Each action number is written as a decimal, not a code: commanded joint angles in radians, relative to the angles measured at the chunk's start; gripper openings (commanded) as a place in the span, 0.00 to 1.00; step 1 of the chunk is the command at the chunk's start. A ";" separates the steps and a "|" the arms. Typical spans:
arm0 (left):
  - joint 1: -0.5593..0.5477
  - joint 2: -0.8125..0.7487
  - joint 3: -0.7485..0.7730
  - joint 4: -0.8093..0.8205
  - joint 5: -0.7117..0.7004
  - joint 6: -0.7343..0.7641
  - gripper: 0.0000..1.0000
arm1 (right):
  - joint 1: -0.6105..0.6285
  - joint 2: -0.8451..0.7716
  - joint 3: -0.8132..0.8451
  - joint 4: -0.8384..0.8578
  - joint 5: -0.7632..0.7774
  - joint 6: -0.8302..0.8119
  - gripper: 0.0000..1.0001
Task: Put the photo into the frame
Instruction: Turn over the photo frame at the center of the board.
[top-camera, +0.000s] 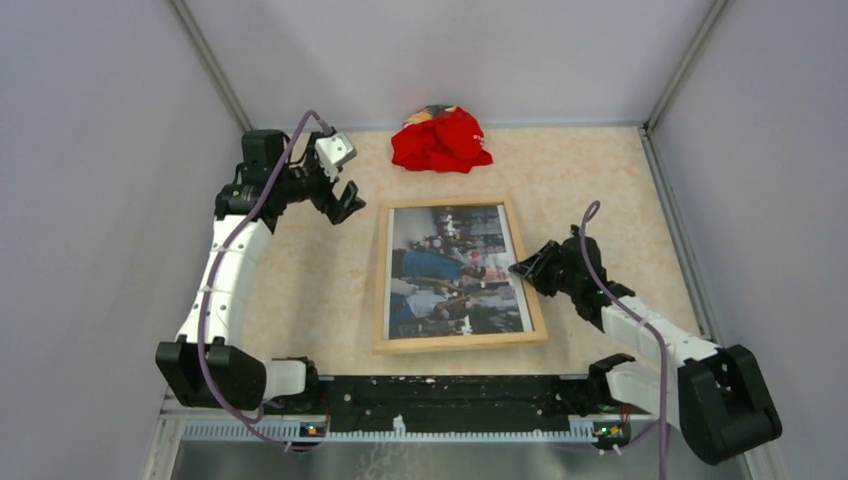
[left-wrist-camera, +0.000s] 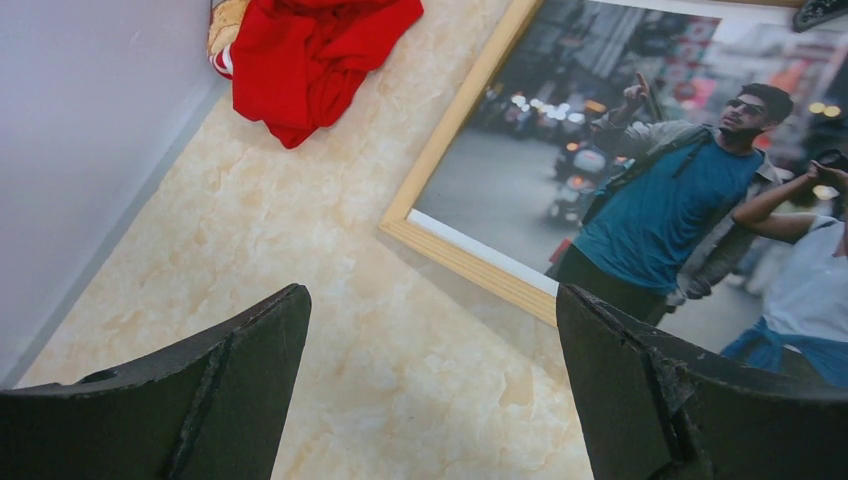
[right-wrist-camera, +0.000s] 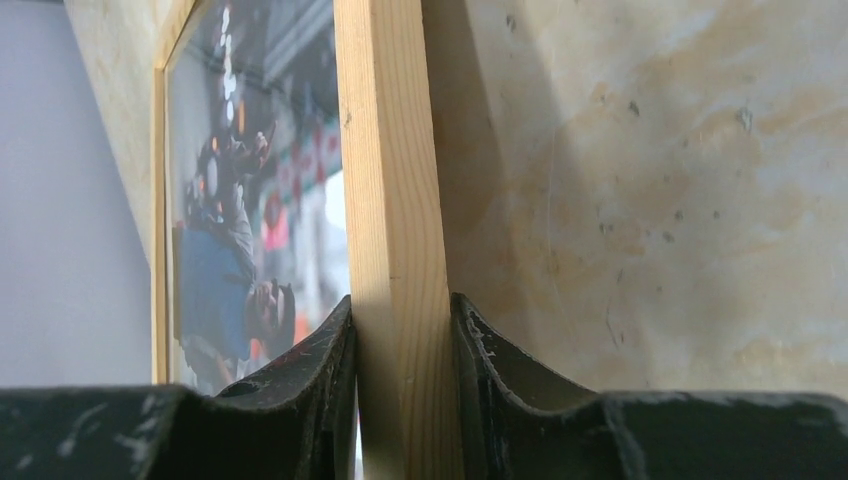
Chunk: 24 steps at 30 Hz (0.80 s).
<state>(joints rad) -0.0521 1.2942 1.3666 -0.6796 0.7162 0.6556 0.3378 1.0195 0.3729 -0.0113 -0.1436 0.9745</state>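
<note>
The light-wood frame lies in the middle of the table with its right side held up, and the photo of people in blue and white lies inside it, face up. My right gripper is at the frame's right rail. In the right wrist view its fingers press both sides of that rail, with the photo just beyond. My left gripper hovers open off the frame's far left corner. In the left wrist view, the left gripper has only bare table between its jaws, with the frame and photo ahead.
A crumpled red cloth lies at the back of the table near the far wall, also seen in the left wrist view. Grey walls close in the left, right and back sides. A black rail runs along the near edge.
</note>
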 joint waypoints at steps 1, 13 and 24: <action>0.009 -0.039 -0.028 0.041 -0.008 0.007 0.99 | -0.030 0.125 -0.016 0.016 0.188 0.026 0.00; 0.038 0.005 -0.037 0.047 -0.022 -0.049 0.99 | -0.048 0.369 0.051 0.162 0.147 -0.123 0.13; 0.046 -0.003 -0.067 0.041 -0.012 -0.027 0.99 | -0.092 0.374 0.083 0.173 -0.060 -0.247 0.66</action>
<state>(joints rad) -0.0109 1.3018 1.3174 -0.6704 0.6907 0.6270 0.2802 1.3853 0.4454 0.2481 -0.1337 0.8120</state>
